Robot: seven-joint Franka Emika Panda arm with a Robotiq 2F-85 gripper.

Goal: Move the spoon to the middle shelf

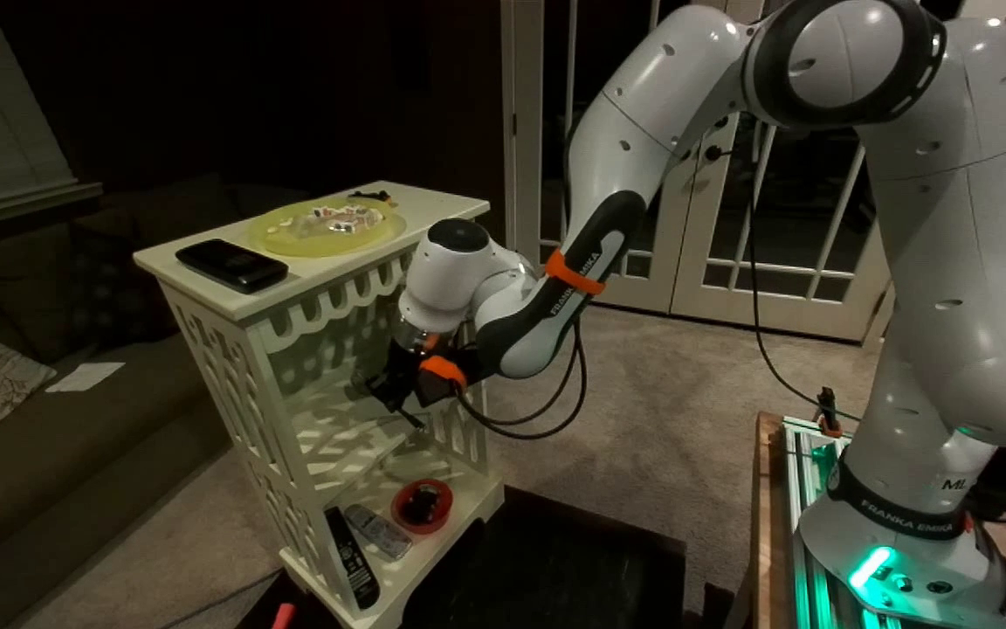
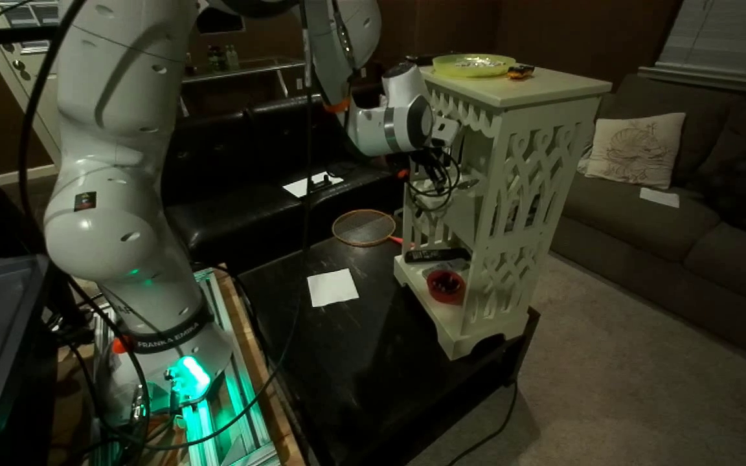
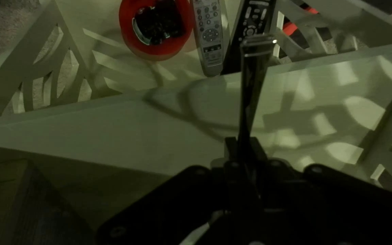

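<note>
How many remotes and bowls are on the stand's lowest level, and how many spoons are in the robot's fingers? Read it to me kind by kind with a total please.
Remotes: 2, the black remote and the grey remote
Bowls: 1, the red bowl, contents not counted
Spoons: 1, the spoon held in the fingers
Total: 4

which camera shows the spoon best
The wrist view: the spoon shows large, pinched in the claw, though its other end is hidden. In both exterior views it is small, dim and hard to make out beside the claw.
</note>
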